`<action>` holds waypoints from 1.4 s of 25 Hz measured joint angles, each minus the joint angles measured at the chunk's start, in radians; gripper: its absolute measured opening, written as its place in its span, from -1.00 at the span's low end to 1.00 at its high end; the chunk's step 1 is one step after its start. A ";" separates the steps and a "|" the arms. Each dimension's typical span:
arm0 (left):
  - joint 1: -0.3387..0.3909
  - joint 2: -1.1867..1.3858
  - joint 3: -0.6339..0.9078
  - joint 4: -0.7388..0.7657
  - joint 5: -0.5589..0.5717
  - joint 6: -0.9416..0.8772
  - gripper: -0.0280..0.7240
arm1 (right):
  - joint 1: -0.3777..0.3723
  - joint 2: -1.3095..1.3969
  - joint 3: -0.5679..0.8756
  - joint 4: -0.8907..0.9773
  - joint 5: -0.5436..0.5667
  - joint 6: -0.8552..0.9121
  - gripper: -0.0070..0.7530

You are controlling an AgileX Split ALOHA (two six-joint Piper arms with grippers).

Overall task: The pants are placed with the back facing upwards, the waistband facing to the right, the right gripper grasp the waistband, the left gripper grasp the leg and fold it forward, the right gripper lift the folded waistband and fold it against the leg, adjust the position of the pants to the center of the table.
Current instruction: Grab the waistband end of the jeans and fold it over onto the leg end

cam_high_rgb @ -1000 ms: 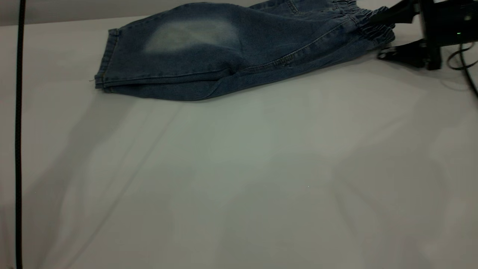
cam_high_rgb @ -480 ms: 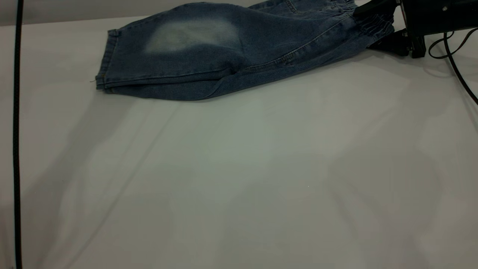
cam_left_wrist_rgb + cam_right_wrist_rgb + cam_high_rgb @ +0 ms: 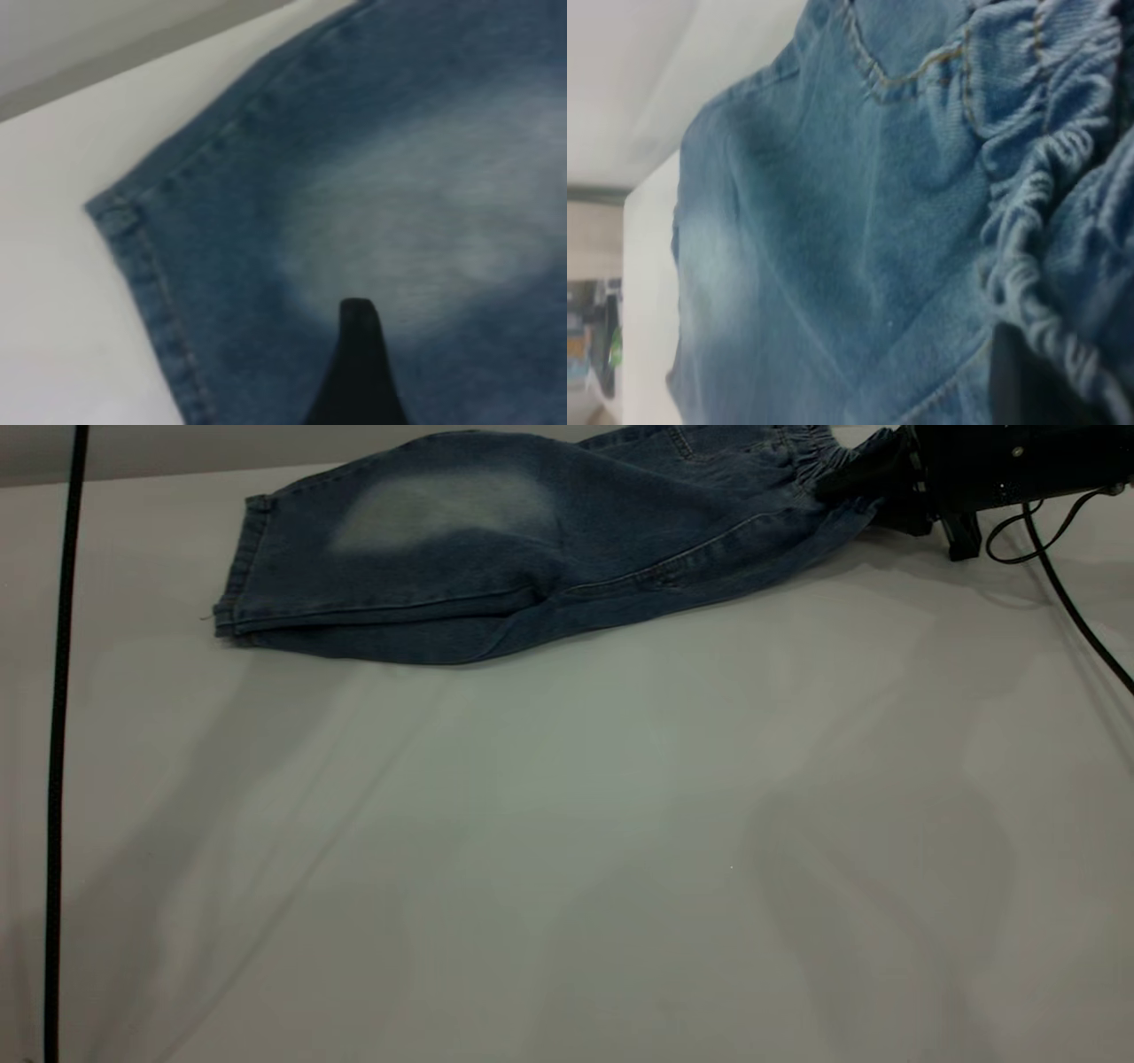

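The pants [image 3: 532,540] lie folded lengthwise at the far side of the table [image 3: 567,824], with a pale faded patch facing up. The leg [image 3: 266,567] points left, its hem [image 3: 142,257] also showing in the left wrist view. The waistband [image 3: 811,452] is at the far right. My right gripper [image 3: 873,474] is shut on the waistband, whose ruffled denim [image 3: 1036,221] bunches against one dark finger [image 3: 1010,381]. My left gripper is out of the exterior view. In its wrist view one fingertip [image 3: 357,354] hovers over the leg's faded patch, holding nothing.
A black cable [image 3: 58,779] hangs down at the left edge. Another cable [image 3: 1063,593] trails from the right arm across the table's right side. A wide stretch of bare tabletop lies in front of the pants.
The right gripper has moved left and away from the camera with the waistband, bunching it. The pants have slid slightly left. The hanging cable at the left has shifted right.
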 joint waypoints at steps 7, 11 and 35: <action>-0.045 0.013 -0.009 0.005 -0.017 0.020 0.47 | 0.003 -0.058 0.001 -0.066 -0.002 -0.001 -0.82; -0.079 0.079 -0.080 -0.002 0.014 0.028 0.47 | 0.003 -0.114 0.001 -0.138 -0.019 0.031 -0.82; -0.162 0.641 -0.710 -0.074 0.177 0.026 0.47 | 0.104 -0.202 0.001 -0.211 0.001 0.094 -0.82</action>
